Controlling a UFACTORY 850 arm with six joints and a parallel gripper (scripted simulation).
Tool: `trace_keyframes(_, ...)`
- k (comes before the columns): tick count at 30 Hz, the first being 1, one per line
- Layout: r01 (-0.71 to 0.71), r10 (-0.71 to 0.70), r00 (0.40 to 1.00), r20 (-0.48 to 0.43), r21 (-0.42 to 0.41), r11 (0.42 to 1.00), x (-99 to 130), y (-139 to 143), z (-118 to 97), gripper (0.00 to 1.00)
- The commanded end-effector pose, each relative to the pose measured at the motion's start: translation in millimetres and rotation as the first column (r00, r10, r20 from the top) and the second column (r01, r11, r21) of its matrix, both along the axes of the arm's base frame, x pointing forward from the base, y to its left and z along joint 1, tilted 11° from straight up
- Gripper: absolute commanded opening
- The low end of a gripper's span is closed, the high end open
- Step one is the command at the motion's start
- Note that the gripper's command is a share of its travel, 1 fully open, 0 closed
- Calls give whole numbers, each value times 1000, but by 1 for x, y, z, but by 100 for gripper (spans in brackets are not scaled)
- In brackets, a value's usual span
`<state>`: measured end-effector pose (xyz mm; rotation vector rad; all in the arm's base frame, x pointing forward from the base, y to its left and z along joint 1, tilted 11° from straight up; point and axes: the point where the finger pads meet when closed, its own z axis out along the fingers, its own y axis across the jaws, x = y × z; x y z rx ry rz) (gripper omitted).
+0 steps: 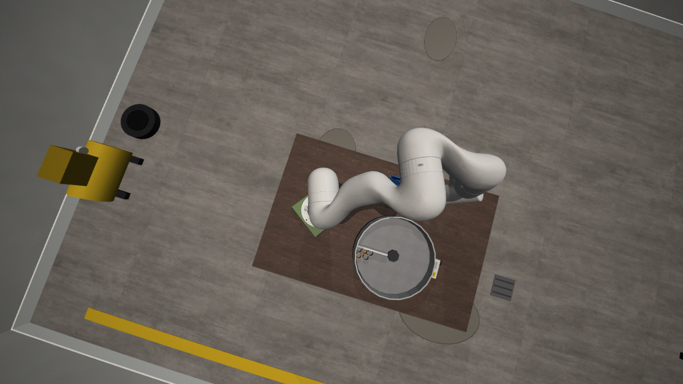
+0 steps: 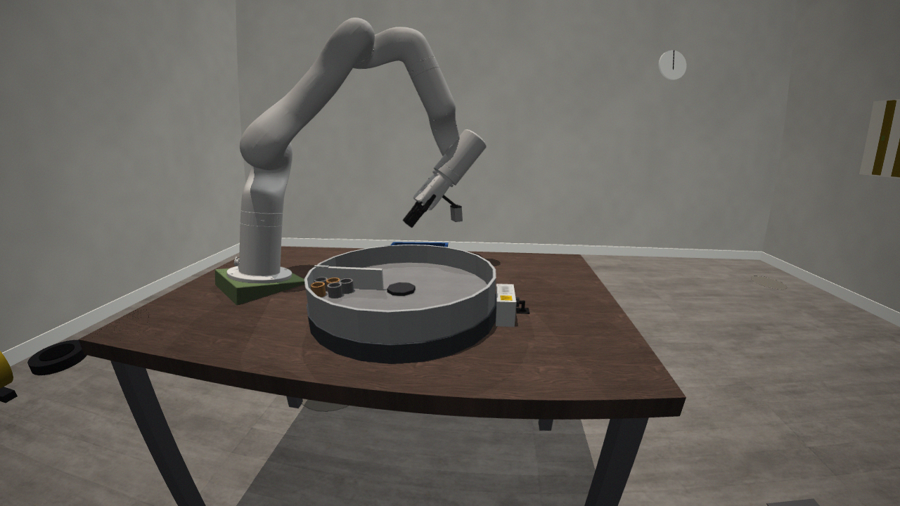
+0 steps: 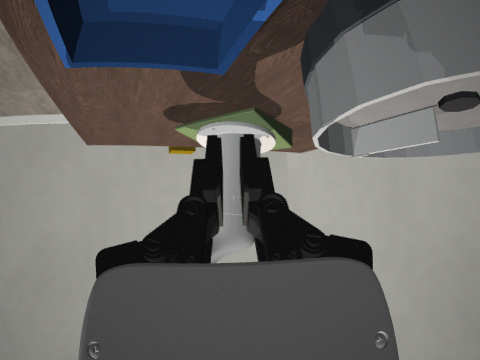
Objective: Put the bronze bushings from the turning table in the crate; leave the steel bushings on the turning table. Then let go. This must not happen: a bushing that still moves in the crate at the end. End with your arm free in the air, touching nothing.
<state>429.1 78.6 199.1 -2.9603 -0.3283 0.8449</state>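
Note:
My gripper (image 2: 410, 222) (image 3: 230, 154) is shut to a narrow gap with nothing between its fingers. It hangs tilted above the table; the arm hides it in the top view. The blue crate (image 1: 395, 179) (image 2: 420, 244) (image 3: 150, 42) stands at the back, cut off in the wrist view; no bushing shows in its visible part. The grey turning table (image 1: 405, 238) (image 2: 402, 325) (image 3: 345, 75) holds two bronze bushings, one at the near left (image 2: 318, 289) and one (image 2: 333, 280) farther back. Three steel bushings, including one in front (image 2: 335, 290) and one at the right (image 2: 346, 285), stand close beside them.
A thin upright divider (image 1: 374, 249) (image 2: 361, 277) (image 3: 395, 134) stands right behind the bushings, and a dark hub (image 1: 392, 255) (image 2: 401, 289) (image 3: 460, 101) sits mid-turntable. A raised wall rings the turning table. A white control box (image 1: 435, 269) (image 2: 505, 306) is at its right side.

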Motion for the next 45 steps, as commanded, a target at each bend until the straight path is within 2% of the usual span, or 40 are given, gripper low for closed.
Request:
trace_keyframes(1, 0, 0, 1000, 5, 2, 1000, -18, -37, -6, 11)
trace_keyframes(6, 0, 0, 1000, 5, 2, 1000, -36, -73, -13, 11)
trace_keyframes(8, 0, 0, 1000, 5, 2, 1000, -36, -73, -13, 11)
trace_keyframes(9, 0, 0, 1000, 5, 2, 1000, -46, -93, -17, 11)
trace_keyframes(23, 0, 0, 1000, 5, 2, 1000, -93, -187, -36, 11)
trace_keyframes(25, 0, 0, 1000, 5, 2, 1000, -93, -187, -36, 11)
trace_keyframes(26, 0, 0, 1000, 5, 2, 1000, -104, -208, -40, 11)
trace_keyframes(40, 0, 0, 1000, 5, 2, 1000, -150, -300, -59, 11)
trace_keyframes(42, 0, 0, 1000, 5, 2, 1000, -150, -300, -59, 11)
trace_keyframes(45, 0, 0, 1000, 5, 2, 1000, -165, -328, -65, 11)
